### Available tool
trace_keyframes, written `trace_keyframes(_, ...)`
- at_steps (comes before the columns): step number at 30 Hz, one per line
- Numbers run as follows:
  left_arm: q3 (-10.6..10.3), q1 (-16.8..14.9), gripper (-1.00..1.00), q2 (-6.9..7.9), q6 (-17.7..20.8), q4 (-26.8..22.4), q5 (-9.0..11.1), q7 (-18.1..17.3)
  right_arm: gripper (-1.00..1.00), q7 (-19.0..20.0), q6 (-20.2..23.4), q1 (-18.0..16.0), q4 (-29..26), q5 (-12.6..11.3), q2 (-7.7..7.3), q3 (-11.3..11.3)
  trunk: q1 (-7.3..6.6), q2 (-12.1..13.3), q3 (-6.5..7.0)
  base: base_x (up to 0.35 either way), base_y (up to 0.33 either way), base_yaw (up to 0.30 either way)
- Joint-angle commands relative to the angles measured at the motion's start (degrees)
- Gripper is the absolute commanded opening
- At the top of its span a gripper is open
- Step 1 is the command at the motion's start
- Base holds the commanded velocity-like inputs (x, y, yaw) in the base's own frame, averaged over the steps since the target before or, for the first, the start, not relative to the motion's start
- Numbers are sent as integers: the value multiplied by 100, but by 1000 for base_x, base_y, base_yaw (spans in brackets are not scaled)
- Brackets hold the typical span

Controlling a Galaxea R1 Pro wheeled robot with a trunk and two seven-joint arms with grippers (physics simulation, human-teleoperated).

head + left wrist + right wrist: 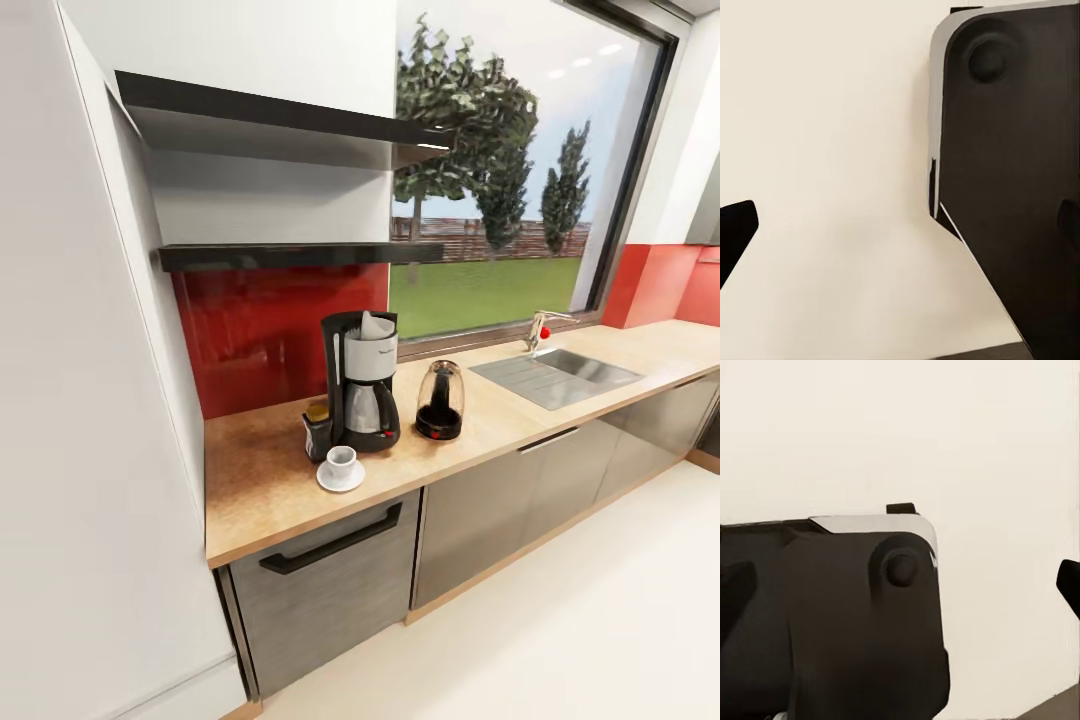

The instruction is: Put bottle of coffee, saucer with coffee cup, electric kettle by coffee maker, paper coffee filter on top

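The black coffee maker [361,388] stands on the wooden countertop [260,490] below the shelves. A white paper filter [377,325] sits in its top. The dark bottle of coffee [317,432] with a yellow lid stands against its left side. In front of it, the white cup [341,460] rests on the white saucer [340,477]. The electric kettle [440,401], clear with a black base, stands just right of the coffee maker. In the wrist views my left gripper [900,225] and right gripper [900,585] hang open over the cream floor, holding nothing, with dark fingertips [735,232] at the frame edges.
Two dark shelves [290,256] hang over the counter's left end, beside a white wall [70,400]. A steel sink [555,377] with a faucet [540,330] lies to the right under the window. Grey cabinets [330,585] front the counter. My black base [1020,187] shows beside each gripper.
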Motion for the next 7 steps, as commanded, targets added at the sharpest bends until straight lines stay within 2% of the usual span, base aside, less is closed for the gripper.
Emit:
trace_keyframes(1,44,3,100,-8,13,-16,-59,4,100,-20,-52,-2,2,59,2,-49,2,-8,-9,0,0,0)
trace_keyframes(7,30,3,100,-15,12,-24,-59,4,100,-19,-106,0,-1,60,2,-49,2,-8,-9,0,0,0)
